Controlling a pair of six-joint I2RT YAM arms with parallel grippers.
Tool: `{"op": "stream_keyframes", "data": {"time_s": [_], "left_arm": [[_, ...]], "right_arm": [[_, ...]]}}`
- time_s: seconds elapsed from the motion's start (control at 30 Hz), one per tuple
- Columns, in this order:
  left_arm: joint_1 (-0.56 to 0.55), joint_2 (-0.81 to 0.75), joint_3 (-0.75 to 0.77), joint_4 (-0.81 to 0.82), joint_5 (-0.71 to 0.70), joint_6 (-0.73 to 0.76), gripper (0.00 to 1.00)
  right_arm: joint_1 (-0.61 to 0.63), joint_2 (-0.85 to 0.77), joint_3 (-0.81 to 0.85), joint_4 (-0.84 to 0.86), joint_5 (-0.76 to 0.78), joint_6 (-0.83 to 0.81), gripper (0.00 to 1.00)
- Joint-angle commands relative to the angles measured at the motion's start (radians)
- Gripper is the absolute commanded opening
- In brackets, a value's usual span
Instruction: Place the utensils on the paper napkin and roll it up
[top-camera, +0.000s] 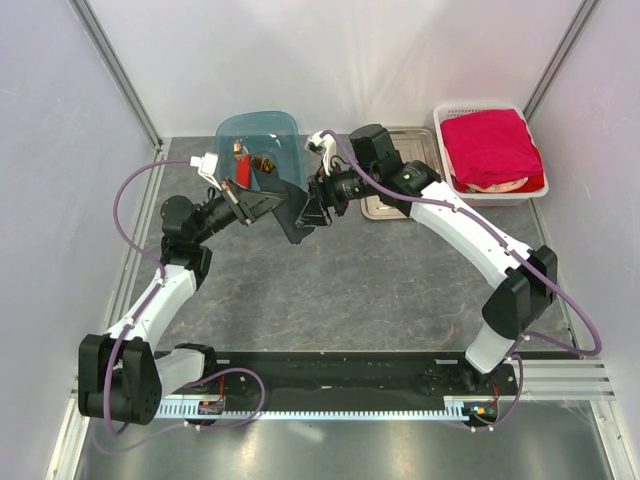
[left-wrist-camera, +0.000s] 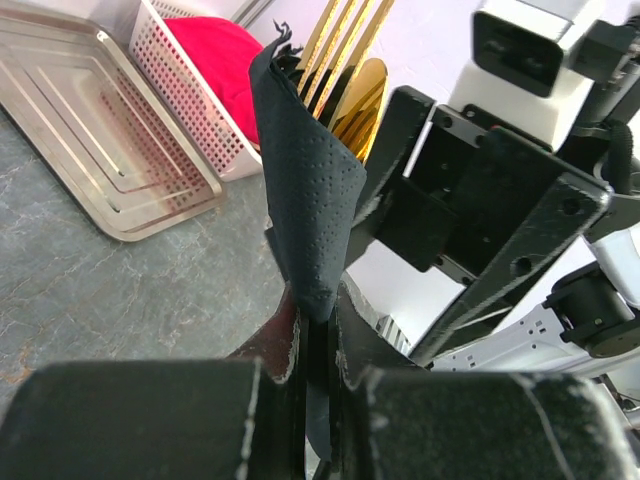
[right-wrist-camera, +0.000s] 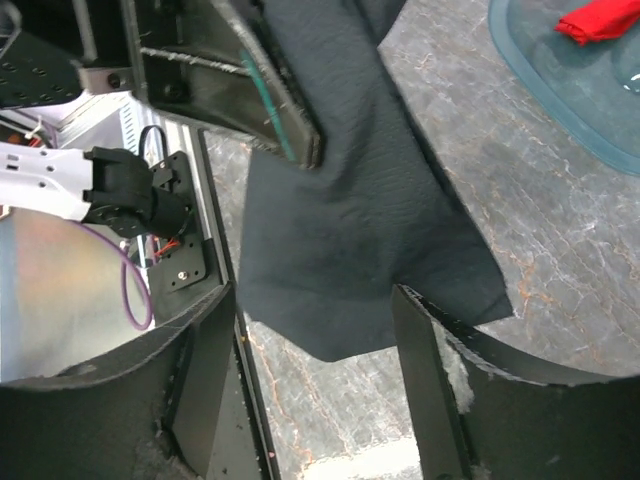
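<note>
The black paper napkin (left-wrist-camera: 312, 190) is wrapped into a loose cone around the gold utensils (left-wrist-camera: 345, 55), whose tips stick out of its top. My left gripper (left-wrist-camera: 318, 340) is shut on the napkin's middle and holds it above the table. In the top view the left gripper (top-camera: 268, 205) and the right gripper (top-camera: 316, 208) meet at the napkin (top-camera: 296, 222). My right gripper (right-wrist-camera: 310, 385) is open just below the napkin (right-wrist-camera: 350, 200); the hanging edge reaches between its fingers (right-wrist-camera: 425, 380) without being pinched.
A blue bowl (top-camera: 258, 145) holding a rolled red napkin (top-camera: 243, 165) sits behind the grippers. A steel tray (top-camera: 385, 208) lies at the back right, and beside it stands a white basket (top-camera: 445, 125) with a red cloth (top-camera: 490, 148). Side walls enclose the table.
</note>
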Motion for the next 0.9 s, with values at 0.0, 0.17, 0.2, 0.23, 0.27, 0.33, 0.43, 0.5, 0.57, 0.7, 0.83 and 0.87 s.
{"op": "stream_keyframes", "data": {"time_s": [0.0,0.17,0.2,0.23,0.27,0.33,0.43,0.5,0.57,0.7,0.83,0.87], "left_arm": [[0.001,-0.034,0.044,0.014,0.000,0.029,0.02],[0.000,-0.032,0.041,0.016,0.001,0.026,0.02],[0.000,-0.034,0.041,0.016,0.004,0.026,0.02],[0.000,-0.032,0.042,0.014,0.007,0.026,0.02],[0.000,-0.032,0.042,0.014,0.006,0.026,0.02],[-0.002,-0.032,0.046,0.014,0.011,0.024,0.02],[-0.004,-0.034,0.046,0.016,0.006,0.024,0.02],[-0.002,-0.031,0.044,0.017,0.006,0.023,0.02],[-0.004,-0.029,0.044,0.022,0.007,0.021,0.02],[-0.010,-0.029,0.039,0.032,0.012,0.017,0.02],[-0.014,-0.035,0.035,0.034,0.021,0.015,0.02],[-0.016,-0.035,0.030,0.034,0.024,0.013,0.02]], "right_arm": [[0.010,0.010,0.014,0.068,0.012,0.007,0.73],[0.016,0.032,-0.009,0.142,-0.030,0.065,0.75],[0.016,0.032,-0.017,0.172,-0.037,0.079,0.75],[0.016,0.033,-0.026,0.183,-0.052,0.097,0.75],[0.016,0.033,-0.034,0.195,-0.056,0.109,0.74],[0.016,0.035,-0.055,0.231,-0.065,0.134,0.74],[0.018,0.033,-0.074,0.243,-0.066,0.142,0.74],[0.016,0.021,-0.092,0.240,-0.063,0.139,0.74],[0.018,0.016,-0.104,0.242,-0.060,0.142,0.75],[0.018,0.019,-0.118,0.269,-0.083,0.168,0.79],[0.018,0.019,-0.143,0.343,-0.122,0.230,0.78],[0.018,0.021,-0.147,0.358,-0.129,0.243,0.77]]}}
